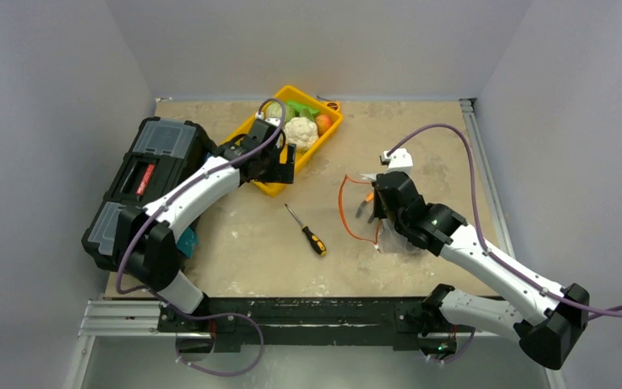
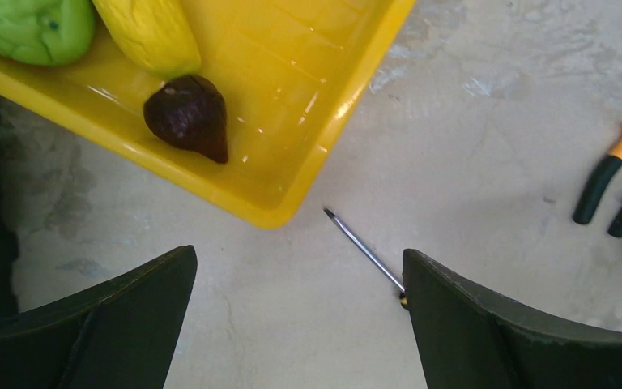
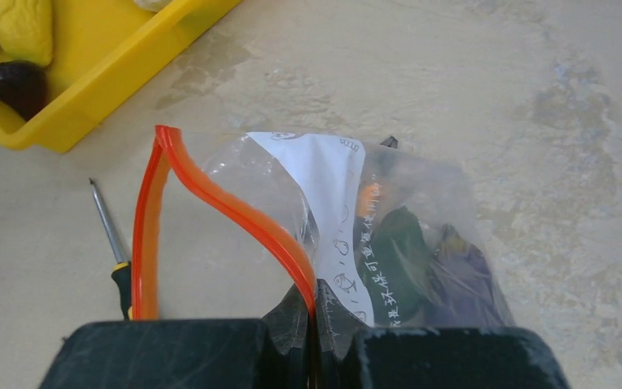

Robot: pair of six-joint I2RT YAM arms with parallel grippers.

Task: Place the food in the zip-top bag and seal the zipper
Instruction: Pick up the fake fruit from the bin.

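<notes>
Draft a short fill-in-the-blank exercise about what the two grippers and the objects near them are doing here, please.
1. The right gripper pinches the zip-top bag at its red-orange ____.
2. The left gripper hangs ____ over the table by the yellow tray.
3. Between tray and bag lies a ____ with a black-and-yellow handle.
Missing words: zipper; open; screwdriver.

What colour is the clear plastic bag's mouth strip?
The strip is red-orange; clearest in right wrist view.
</notes>
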